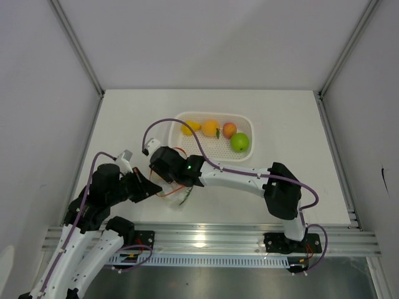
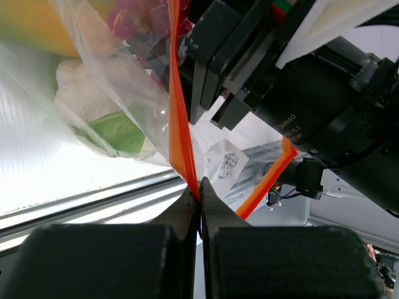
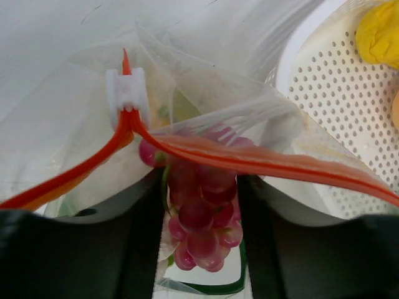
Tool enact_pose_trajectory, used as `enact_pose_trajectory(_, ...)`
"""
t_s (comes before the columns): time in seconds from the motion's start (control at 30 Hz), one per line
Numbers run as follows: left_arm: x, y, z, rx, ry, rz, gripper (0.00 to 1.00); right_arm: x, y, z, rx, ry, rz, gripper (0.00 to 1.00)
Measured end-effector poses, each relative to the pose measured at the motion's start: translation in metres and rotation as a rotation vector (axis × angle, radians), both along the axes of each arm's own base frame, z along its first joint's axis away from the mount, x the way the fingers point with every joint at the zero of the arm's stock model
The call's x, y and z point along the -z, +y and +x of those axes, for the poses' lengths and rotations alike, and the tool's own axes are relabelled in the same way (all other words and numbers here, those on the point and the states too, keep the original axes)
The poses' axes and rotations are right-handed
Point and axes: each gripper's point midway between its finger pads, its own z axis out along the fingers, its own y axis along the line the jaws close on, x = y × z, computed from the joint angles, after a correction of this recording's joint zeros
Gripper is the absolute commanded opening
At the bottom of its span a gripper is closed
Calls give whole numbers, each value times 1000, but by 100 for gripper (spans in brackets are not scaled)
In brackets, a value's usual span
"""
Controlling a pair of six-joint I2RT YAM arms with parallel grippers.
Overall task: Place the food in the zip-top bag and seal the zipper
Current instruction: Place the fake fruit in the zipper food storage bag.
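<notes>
Red-orange zipper (image 2: 179,124) pinched by left gripper (image 2: 201,194); right gripper (image 3: 201,187) seemingly loose around grapes (image 3: 202,233).

Four fruits are lying inside the white basket (image 1: 224,151): one lemon (image 1: 189,128), one orange (image 1: 211,128), one peach (image 1: 229,129) and one green apple (image 1: 239,142). Just beside the basket, one clear bag (image 3: 75,124) is holding one bunch of grapes (image 3: 202,218) and one cauliflower piece (image 2: 81,93). One white slider (image 3: 127,93) is sitting on its one zipper (image 3: 262,163).
</notes>
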Motion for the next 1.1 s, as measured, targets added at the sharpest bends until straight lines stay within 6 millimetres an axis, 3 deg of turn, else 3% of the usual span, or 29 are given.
enact_pose_trajectory(0.07,1,0,1,0,5,2,0,-1,0,-3,-3,-1,-4,62)
enact_pose_trajectory(0.13,2,0,1,0,10,4,1,-5,0,-10,-12,-5,-7,63)
enact_pose_trajectory(0.3,2,-1,2,1,14,6,1,-39,-5,-26,-26,-43,19,64)
enact_pose_trajectory(0.5,2,-1,3,0,16,7,1,-117,-12,-34,-13,-121,139,69)
enact_pose_trajectory(0.73,2,-1,3,0,15,6,0,-203,-51,-26,63,-222,307,86)
enact_pose_trajectory(0.8,2,-1,3,0,15,7,1,-217,-65,-16,100,-238,339,87)
enact_pose_trajectory(0.9,2,-1,3,0,15,6,1,-221,-92,21,214,-251,349,88)
enact_pose_trajectory(1.03,2,-1,2,0,13,6,1,-195,-140,88,419,-229,310,89)
enact_pose_trajectory(1.1,2,-1,2,0,10,5,1,-177,-159,112,491,-207,286,93)
